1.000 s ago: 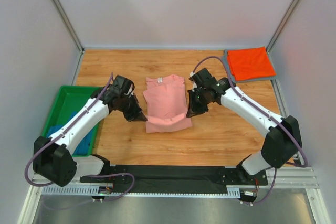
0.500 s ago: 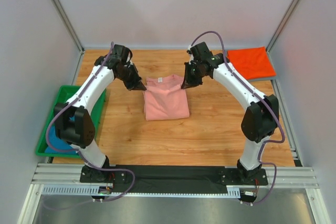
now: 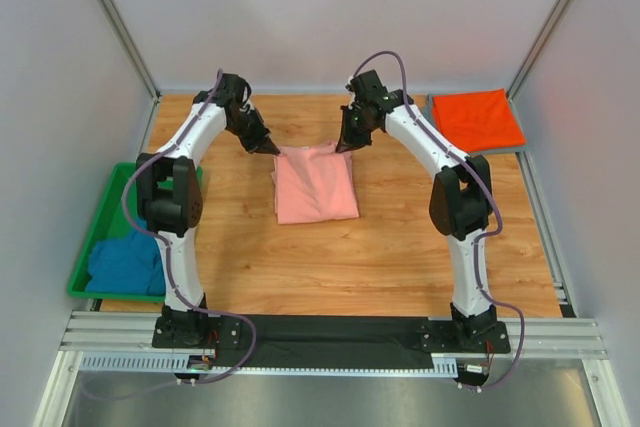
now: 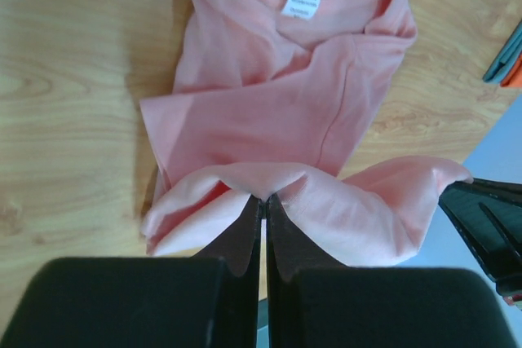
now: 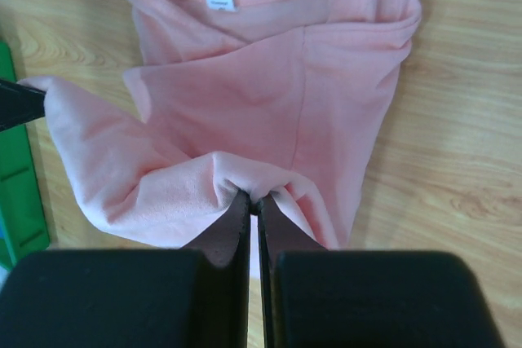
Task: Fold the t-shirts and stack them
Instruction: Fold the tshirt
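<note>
The salmon-pink t-shirt (image 3: 314, 185) lies partly folded on the wooden table, collar and white label at the far end. My left gripper (image 3: 273, 150) is shut on its cloth at the far-left corner, pinching a raised fold (image 4: 263, 197). At the far-right corner my right gripper (image 3: 341, 146) is likewise shut on a bunched fold (image 5: 255, 196). The edge held between them hangs slightly above the shirt's collar end (image 4: 277, 112) (image 5: 269, 79). An orange-red t-shirt (image 3: 477, 119) lies folded at the far right on a grey one (image 3: 495, 151). A teal-blue t-shirt (image 3: 125, 264) sits crumpled in the bin.
The green plastic bin (image 3: 108, 209) stands at the table's left edge and shows in the right wrist view (image 5: 16, 177). White walls close the back and sides. Both arms reach far across the table, flanking the pink shirt.
Both grippers carried the pink shirt's near edge away from the bases to the collar end, folding it in half crosswise. The arms have stretched out far.
</note>
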